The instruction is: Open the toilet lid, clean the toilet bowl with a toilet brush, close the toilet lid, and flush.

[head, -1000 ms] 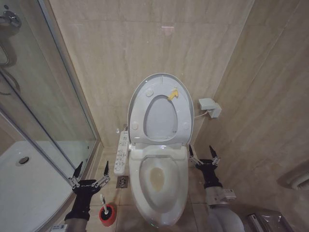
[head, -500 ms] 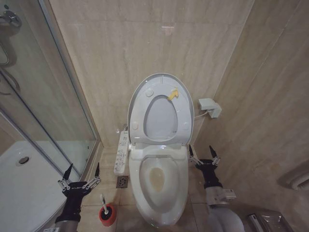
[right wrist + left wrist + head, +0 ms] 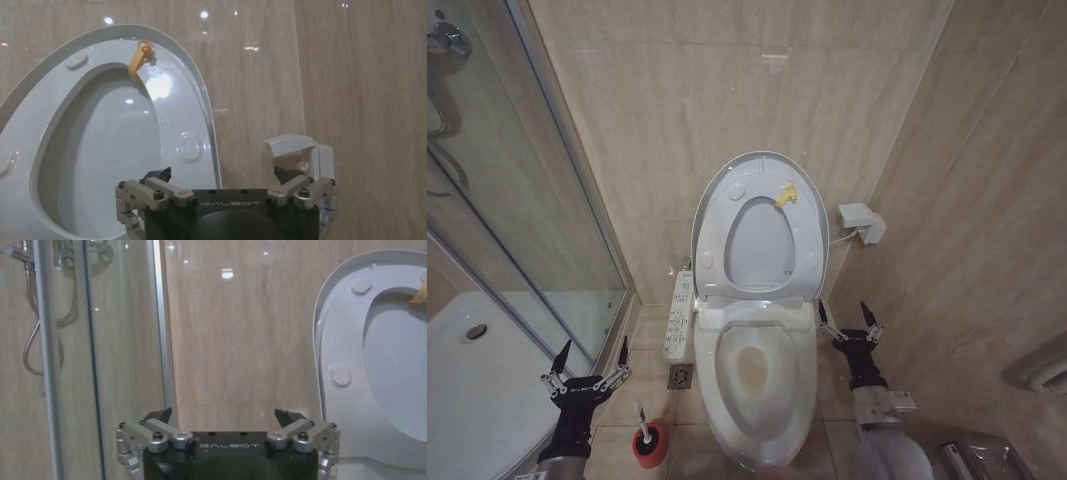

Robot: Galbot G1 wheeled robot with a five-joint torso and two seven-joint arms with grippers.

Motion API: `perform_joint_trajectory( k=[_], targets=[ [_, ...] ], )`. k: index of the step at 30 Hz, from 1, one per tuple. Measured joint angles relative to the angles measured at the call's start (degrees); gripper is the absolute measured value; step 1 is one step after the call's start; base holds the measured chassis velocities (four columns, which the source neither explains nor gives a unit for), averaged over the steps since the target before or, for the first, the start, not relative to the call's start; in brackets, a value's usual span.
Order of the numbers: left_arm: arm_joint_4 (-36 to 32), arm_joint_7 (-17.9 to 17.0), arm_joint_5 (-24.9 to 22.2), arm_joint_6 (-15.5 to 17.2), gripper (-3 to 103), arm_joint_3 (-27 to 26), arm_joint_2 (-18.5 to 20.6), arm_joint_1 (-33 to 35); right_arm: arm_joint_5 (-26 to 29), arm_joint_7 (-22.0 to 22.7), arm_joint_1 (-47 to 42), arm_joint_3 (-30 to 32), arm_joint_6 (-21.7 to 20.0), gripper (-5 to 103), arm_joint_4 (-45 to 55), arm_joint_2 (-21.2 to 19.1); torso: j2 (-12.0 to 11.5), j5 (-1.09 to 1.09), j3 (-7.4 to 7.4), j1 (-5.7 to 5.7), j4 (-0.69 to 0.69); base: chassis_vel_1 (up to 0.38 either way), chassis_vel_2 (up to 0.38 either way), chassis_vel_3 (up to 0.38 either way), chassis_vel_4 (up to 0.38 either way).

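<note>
1. White and glossy, the toilet lid (image 3: pixel 762 165) stands raised against the tiled wall, with the seat ring (image 3: pixel 760 245) lifted flat against it, so only the lid's outer edge shows around the ring. A yellow tag (image 3: pixel 784 194) hangs at the top of the ring's opening.
2. The toilet bowl (image 3: pixel 757 375) sits open below, yellowish water at its bottom; its front rim runs close to the lower edge of the head view.
3. The toilet brush (image 3: pixel 641 418) stands in its red holder (image 3: pixel 650 444) on the floor just left of the bowl. The bristle head is hidden inside the cup, and only the white handle sticks up.
4. A long white button panel (image 3: pixel 679 315) runs along the bowl's left side, with a small floor drain (image 3: pixel 681 376) near it.
5. Beige tiles cover the wall (image 3: pixel 727 90) and floor. A glass shower screen (image 3: pixel 517 200) closes off the left, and a small white box (image 3: pixel 862 222) is fixed to the wall at the right.
6. The left hand (image 3: pixel 587 368) hovers over the floor, near the brush but apart from it, fingers spread wide and holding nothing.
7. The right hand (image 3: pixel 847 322) hangs beside the bowl's right side, fingers also spread wide, touching nothing.
</note>
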Motion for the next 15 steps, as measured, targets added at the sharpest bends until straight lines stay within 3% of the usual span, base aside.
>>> perform_joint_trajectory(
  k=[15],
  targets=[
    [0.3,-0.1,0.9,-0.1,100,0.0,0.0,-0.1,0.0,0.0,0.0,0.0,0.0,100,0.0,0.0,0.0,0.0,0.0,0.0,0.0,0.0,0.0,0.0,0.0]
  ],
)
